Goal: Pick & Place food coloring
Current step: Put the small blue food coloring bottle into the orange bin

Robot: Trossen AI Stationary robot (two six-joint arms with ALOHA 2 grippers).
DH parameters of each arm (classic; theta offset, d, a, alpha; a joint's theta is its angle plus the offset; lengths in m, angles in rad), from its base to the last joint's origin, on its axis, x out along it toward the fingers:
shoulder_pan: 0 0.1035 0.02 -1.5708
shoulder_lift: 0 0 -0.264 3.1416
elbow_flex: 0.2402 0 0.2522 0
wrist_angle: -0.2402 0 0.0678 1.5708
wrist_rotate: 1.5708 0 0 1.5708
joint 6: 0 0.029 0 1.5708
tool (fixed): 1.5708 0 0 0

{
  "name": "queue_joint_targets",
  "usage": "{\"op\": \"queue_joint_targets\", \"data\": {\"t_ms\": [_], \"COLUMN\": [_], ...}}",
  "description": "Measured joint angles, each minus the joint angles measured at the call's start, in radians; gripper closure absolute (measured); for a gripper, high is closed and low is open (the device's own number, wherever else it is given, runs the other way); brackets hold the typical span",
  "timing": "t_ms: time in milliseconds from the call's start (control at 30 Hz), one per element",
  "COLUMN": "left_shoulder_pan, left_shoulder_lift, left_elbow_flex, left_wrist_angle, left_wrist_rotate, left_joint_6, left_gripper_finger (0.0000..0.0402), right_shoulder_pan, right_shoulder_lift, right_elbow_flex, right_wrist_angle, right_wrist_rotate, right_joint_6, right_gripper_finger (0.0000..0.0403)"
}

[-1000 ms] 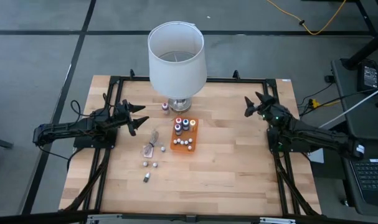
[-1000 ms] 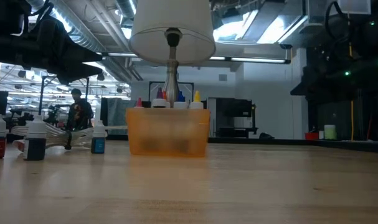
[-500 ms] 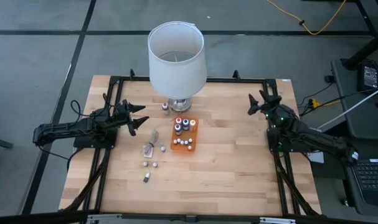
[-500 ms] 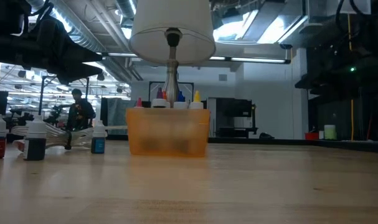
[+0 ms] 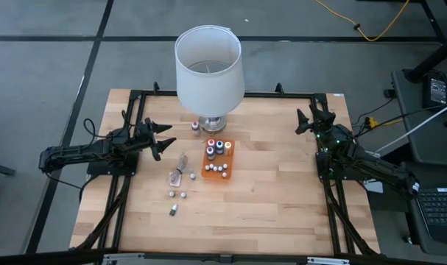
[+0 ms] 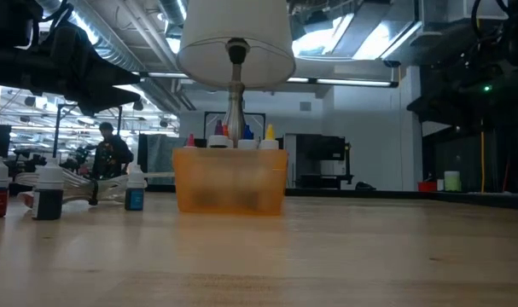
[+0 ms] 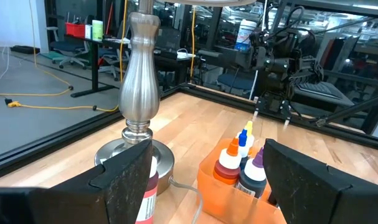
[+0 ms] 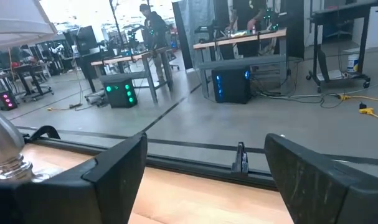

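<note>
With both hands open and empty — the left hand (image 5: 161, 140) nearest — we have yet to line up on the loose food coloring (image 5: 178, 194) lying left of the orange tray (image 5: 227, 170), needing a straight-down approach.

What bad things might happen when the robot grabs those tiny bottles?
1. The loose bottles are tiny and stand close together, so a claw might knock one over while grabbing its neighbour.
2. The lamp stands right behind the orange tray; the left claw, open nearby, might bump its base.
3. The lamp's bundled cord lies beside the bottles and could get caught too.
</note>
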Motion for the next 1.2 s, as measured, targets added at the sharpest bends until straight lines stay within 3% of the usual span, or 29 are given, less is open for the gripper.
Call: {"op": "queue_joint_targets", "data": {"t_ms": [800,1033,1200], "left_shoulder_pan": [0.0,0.0,0.0], "left_shoulder_lift": [0.0,0.0,0.0], "left_elbow_flex": [0.0,0.0,0.0], "left_wrist_angle": [0.0,0.008,0.008], "left_wrist_rotate": [0.0,-0.08,-0.05], "left_joint_6": [0.0,-0.003,-0.094], "left_gripper_finger": [0.0107,0.0107,0.0107], "right_shoulder_pan": [0.0,0.0,0.001], "right_shoulder_lift": [0.001,0.001,0.001], "right_elbow_flex": [0.0,0.0,0.0], "right_wrist_angle": [0.0,0.0,0.0], "right_wrist_rotate": [0.0,0.0,0.0], "right_joint_6": [0.0,0.0,0.0], "right_gripper_finger": [0.0079,0.0079,0.0079]}}
